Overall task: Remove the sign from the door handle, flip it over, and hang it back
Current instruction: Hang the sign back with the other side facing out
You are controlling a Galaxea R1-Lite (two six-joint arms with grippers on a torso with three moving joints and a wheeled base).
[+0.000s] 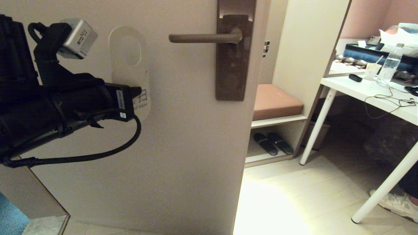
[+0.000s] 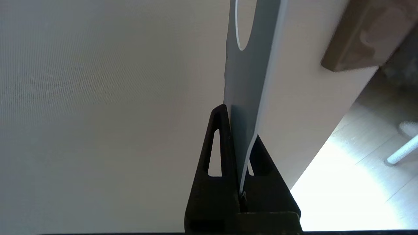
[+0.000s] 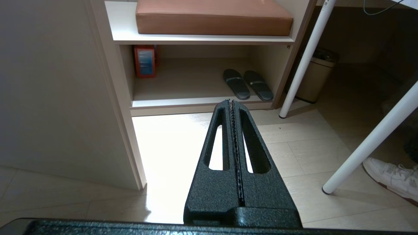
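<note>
Left gripper (image 2: 240,143) is clamped on the sign's (image 1: 130,70) lower end; in the left wrist view the card sits pinched between both fingers (image 2: 217,153). Sign is off the handle (image 1: 204,38), held upright, close against the door (image 1: 183,137), to the left of the lever's free tip with a clear gap of bare door between them. Its round hole is at the top, about level with the lever. Pale face toward the head camera, slate-blue face toward the wrist camera.

Handle is horizontal, free end pointing left toward the sign, fixed to the plate (image 1: 232,65) near the door's right edge. Nothing hangs on it. Bare door surface above, below and left of the lever.

Right gripper (image 3: 233,107) is low, right of the door edge, fingers pressed together, holding nothing, pointing at the floor toward the slippers (image 3: 247,84).

Right of the door: shelf unit with a brown cushion (image 1: 276,101), slippers below it, then a white table (image 1: 369,94) carrying a water bottle (image 1: 391,63) and cables. A shoe (image 1: 396,200) shows by a table leg.

Writing: partial print at the sign's lower part beside the gripper, reads "UP ROOM"; the rest is hidden.
</note>
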